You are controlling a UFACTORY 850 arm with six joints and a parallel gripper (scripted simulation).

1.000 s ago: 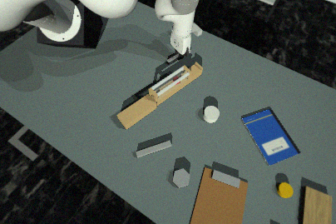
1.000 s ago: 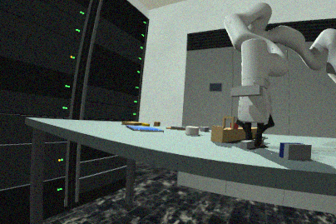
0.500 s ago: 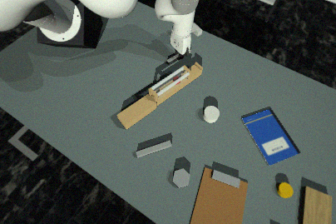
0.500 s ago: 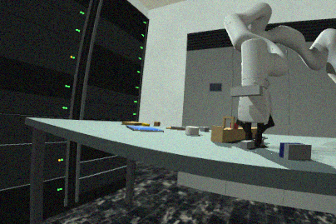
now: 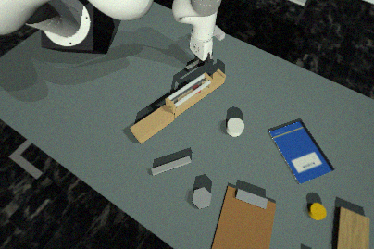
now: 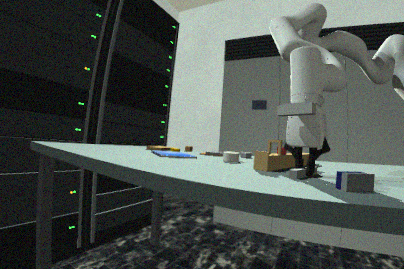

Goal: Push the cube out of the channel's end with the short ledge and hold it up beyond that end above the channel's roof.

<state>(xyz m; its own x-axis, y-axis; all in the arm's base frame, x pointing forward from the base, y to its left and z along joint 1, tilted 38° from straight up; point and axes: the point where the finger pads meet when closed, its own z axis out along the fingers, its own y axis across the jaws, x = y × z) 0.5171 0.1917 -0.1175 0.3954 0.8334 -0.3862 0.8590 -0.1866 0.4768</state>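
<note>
The tan wooden channel (image 5: 178,102) lies slantwise in the middle of the grey table, with a clear roof over its far half. A small red cube (image 5: 196,87) shows through the roof, inside the channel. A raised lip (image 5: 218,75) closes the far right end; it also shows in the exterior view (image 6: 274,148). My gripper (image 5: 202,60) points down just behind that far end, low over the table. It is shut on a thin grey stick (image 5: 190,66) that lies along the channel's back side. The stick's end shows by the fingers in the exterior view (image 6: 297,173).
A white cylinder (image 5: 234,126) stands right of the channel. In front lie a grey bar (image 5: 171,163), a grey hexagonal block (image 5: 202,196), a wooden board (image 5: 243,224), a blue book (image 5: 301,151), a yellow disc (image 5: 317,211) and a wooden block (image 5: 354,229). The arm's base (image 5: 74,23) is at the back left.
</note>
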